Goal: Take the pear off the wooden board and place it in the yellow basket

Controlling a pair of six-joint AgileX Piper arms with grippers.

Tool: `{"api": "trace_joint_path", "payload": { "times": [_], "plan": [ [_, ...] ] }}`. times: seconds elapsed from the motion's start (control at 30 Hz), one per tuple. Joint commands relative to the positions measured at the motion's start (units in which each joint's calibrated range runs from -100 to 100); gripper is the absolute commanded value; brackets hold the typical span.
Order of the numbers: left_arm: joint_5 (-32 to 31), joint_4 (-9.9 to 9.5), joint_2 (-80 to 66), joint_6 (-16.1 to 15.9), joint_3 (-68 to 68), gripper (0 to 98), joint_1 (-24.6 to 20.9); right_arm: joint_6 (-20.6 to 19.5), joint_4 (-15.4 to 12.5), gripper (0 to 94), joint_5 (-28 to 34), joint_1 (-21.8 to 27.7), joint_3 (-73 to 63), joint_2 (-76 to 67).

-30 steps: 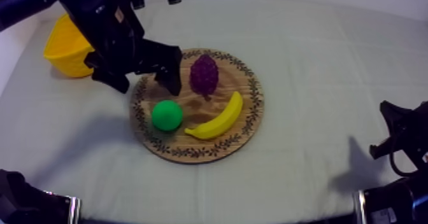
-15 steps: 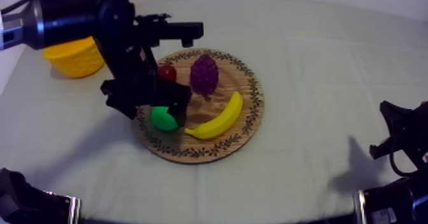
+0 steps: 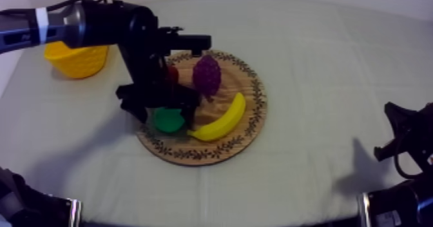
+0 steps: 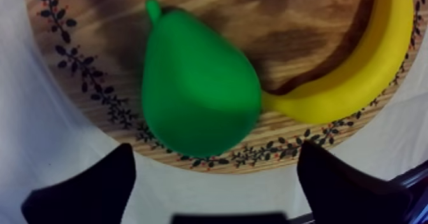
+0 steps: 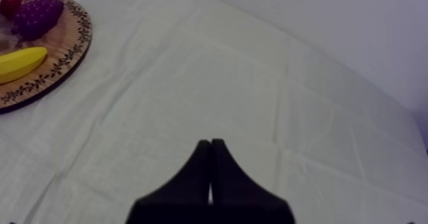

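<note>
You'll find the green pear (image 4: 197, 83) lying on its side straight below your left gripper (image 4: 215, 155), whose jaws are spread wide, with the stem end pointing away from them. It rests on the round wooden board (image 3: 193, 155), near the patterned rim. The yellow basket (image 3: 77, 60) stands upright back along the arm, well apart from the gripper.

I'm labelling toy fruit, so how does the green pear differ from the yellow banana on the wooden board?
The green toy pear is plump and rounded with a short stem; the yellow toy banana is long, slim and curved. The pear lies in line with the open left pincer; the banana lies off to one side. Both lie on the round wooden board.
</note>
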Motion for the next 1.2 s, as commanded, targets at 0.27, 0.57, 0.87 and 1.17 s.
{"api": "trace_joint_path", "payload": {
  "times": [0.27, 0.57, 0.87, 1.17],
  "plan": [
    [-0.5, 0.06, 4.7, 0.2, -3.2, 93.7, -0.4, 0.0, 0.0, 0.2, 0.0, 0.0, 0.0, 0.0],
    [-0.7, -0.19, 6.0, 1.4, -2.5, 72.1, -1.3, 0.0, 0.0, 0.2, 0.0, 0.0, 0.0, 0.0],
    [-1.0, -0.3, 6.7, 1.4, -3.0, 53.3, -1.0, 0.0, 0.0, 0.2, 0.0, 0.0, 0.0, 0.0],
    [-0.8, -0.3, 4.9, 1.2, -3.1, 51.4, -0.7, 0.0, 0.0, 0.2, 0.0, 0.0, 0.0, 0.0]
  ]
}}
